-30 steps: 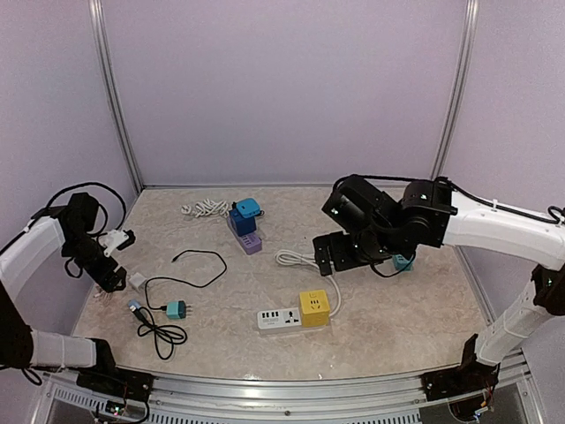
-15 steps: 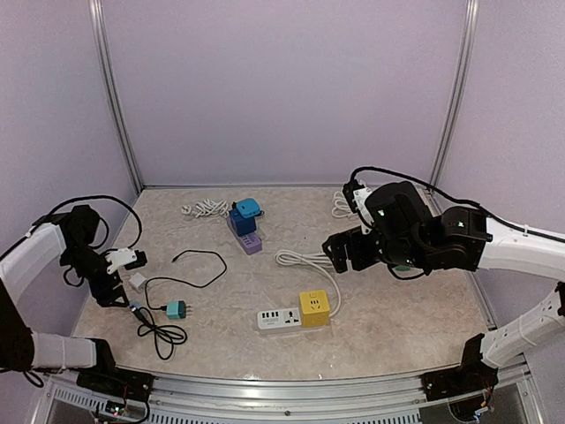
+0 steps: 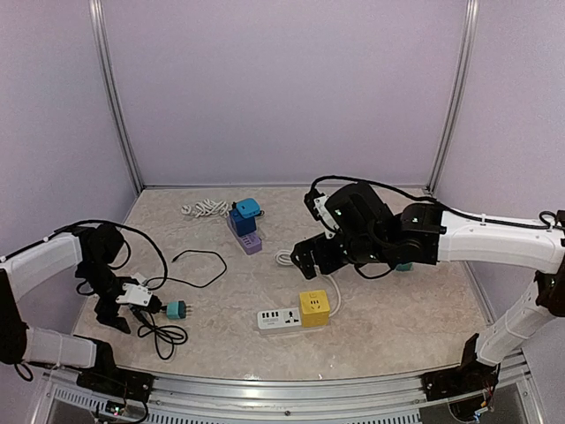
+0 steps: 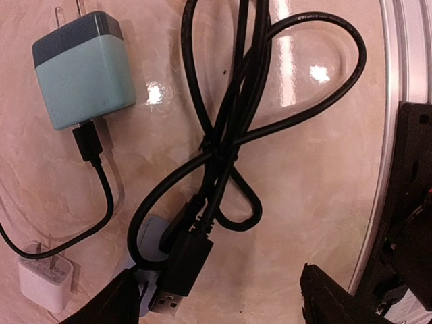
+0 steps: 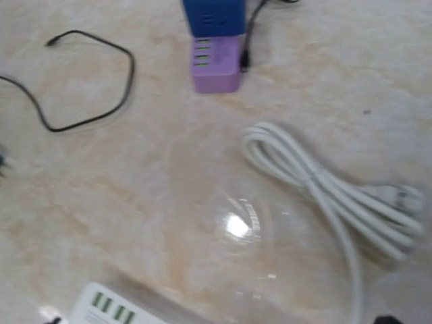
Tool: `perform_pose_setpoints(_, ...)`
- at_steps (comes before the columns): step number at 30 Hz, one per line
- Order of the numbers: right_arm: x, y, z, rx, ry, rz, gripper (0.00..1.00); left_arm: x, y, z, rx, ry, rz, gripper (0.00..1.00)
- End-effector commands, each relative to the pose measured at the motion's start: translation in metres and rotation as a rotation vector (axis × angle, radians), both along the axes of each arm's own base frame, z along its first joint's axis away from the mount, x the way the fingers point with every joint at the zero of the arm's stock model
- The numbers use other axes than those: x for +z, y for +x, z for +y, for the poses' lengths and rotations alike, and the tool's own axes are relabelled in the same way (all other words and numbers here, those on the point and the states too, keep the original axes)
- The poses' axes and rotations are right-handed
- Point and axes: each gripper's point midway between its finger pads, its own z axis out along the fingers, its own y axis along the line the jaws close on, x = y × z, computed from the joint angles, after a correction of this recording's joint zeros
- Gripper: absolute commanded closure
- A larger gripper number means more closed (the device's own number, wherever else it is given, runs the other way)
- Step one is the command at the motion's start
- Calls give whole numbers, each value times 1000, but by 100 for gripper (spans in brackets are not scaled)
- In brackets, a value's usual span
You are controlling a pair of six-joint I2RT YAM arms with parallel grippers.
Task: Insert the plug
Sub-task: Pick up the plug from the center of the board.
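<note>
Teal square charger plug [image 4: 81, 71] lies loose, unplugged, near the tabletop's near-left corner. Left gripper [image 4: 219, 298] gapes over the black cable [image 4: 223, 135], holding nothing. Right gripper [image 3: 309, 258] is wide and empty. White-and-yellow power strip [image 3: 296, 315] is unused; pickup and insertion remain.

Purple hub [image 5: 216, 67], small white charger [image 4: 44, 278]

Faint white print runs along the black cable [image 4: 317, 18], too small to read.

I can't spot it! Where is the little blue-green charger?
The blue-green charger lies at the near left of the table in the top view, just right of the left gripper and beside the looped black cable.
</note>
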Motion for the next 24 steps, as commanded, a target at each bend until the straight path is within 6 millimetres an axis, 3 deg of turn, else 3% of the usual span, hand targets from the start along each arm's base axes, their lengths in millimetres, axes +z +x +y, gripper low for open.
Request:
perform_pose_setpoints(1, 1, -3, 21, 26, 64, 81, 0, -6, 15, 6, -104, 28, -66, 21)
perform_pose_setpoints(9, -9, -6, 35, 35, 72, 143, 0, -11, 23, 24, -105, -3, -103, 25)
perform_pose_setpoints(17, -16, -7, 45, 54, 66, 163, 0, -18, 28, 25, -74, -9, -115, 46)
perform_pose_setpoints(24, -19, -8, 48, 68, 60, 174, 0, -29, 30, 28, -72, 14, -134, 52)
